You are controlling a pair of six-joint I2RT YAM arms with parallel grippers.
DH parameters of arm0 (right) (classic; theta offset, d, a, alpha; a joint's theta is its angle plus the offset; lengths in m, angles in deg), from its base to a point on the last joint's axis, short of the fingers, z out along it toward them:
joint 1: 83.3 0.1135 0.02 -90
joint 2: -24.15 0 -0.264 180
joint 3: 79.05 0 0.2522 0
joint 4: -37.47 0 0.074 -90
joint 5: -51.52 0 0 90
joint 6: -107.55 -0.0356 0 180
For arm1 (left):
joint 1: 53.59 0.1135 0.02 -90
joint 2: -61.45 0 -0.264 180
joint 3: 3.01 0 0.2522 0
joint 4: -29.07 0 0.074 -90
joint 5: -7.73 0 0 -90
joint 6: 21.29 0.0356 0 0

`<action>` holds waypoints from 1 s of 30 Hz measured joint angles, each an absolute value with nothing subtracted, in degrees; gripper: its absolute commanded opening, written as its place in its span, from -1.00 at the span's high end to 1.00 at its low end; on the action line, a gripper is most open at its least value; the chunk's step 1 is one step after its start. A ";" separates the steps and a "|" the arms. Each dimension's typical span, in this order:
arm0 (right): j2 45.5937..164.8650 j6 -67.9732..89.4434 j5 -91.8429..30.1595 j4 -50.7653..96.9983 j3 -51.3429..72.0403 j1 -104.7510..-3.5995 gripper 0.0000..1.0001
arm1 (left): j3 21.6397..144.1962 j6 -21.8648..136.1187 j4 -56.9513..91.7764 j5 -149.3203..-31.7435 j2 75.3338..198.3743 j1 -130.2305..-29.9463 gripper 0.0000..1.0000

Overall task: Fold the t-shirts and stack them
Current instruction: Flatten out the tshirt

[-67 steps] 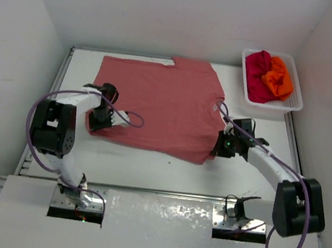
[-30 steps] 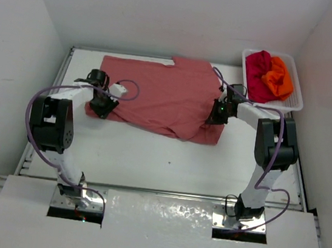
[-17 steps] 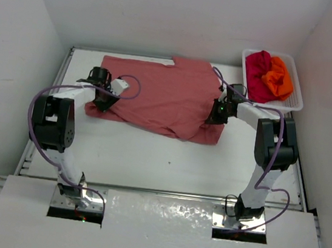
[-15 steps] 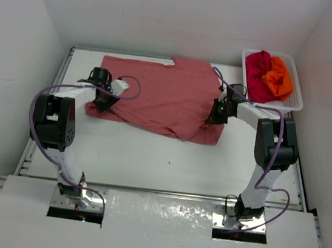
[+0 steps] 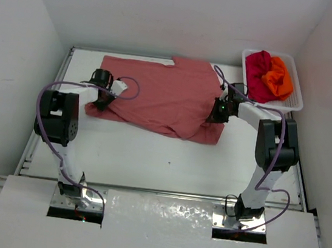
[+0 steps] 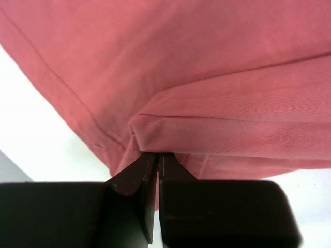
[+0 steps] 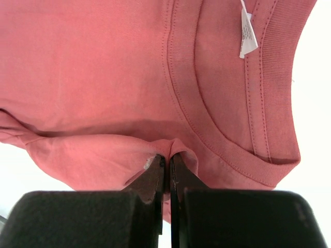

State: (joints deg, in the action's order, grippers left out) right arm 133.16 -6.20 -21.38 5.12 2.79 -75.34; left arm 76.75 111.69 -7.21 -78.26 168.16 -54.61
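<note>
**Salmon-pink shirt partly folded, both grippers pinching it**

Top view: the salmon-pink t-shirt [image 5: 158,92] lies on the far half of the table [image 5: 167,161], with its near edge doubled over and rumpled. The left gripper [image 5: 98,103] is at the shirt's left edge and the right gripper [image 5: 214,116] at its right edge. A white mesh basket [image 5: 295,104] in the far right corner holds the crimson t-shirt [image 5: 257,69] and the orange t-shirt [image 5: 279,78], both bunched up. Count: three shirts, one basket, two arms.

Left wrist view: the jaws are closed tight on a fold by the stitched hem.

Right wrist view: the jaws are closed tight on a fold just near the collar. The white label [image 7: 247,36] is visible.
</note>
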 measured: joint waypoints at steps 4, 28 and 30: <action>131.85 -5.96 -21.40 5.17 2.53 -75.47 1.00 | 76.75 111.45 -6.52 -78.06 167.20 -54.26 1.00; 129.95 -6.85 -20.88 6.13 1.78 -76.36 1.00 | 99.70 93.09 -12.15 -96.47 177.24 -35.04 0.46; 129.95 -7.03 -20.88 6.32 1.76 -76.36 1.00 | 99.43 91.69 -13.05 -99.20 175.84 -33.21 0.49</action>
State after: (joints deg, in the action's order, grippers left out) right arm 129.95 -7.03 -20.88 6.32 1.76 -76.36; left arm 99.43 91.69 -13.05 -99.20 175.84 -33.21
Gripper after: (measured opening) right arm 0.002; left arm 0.268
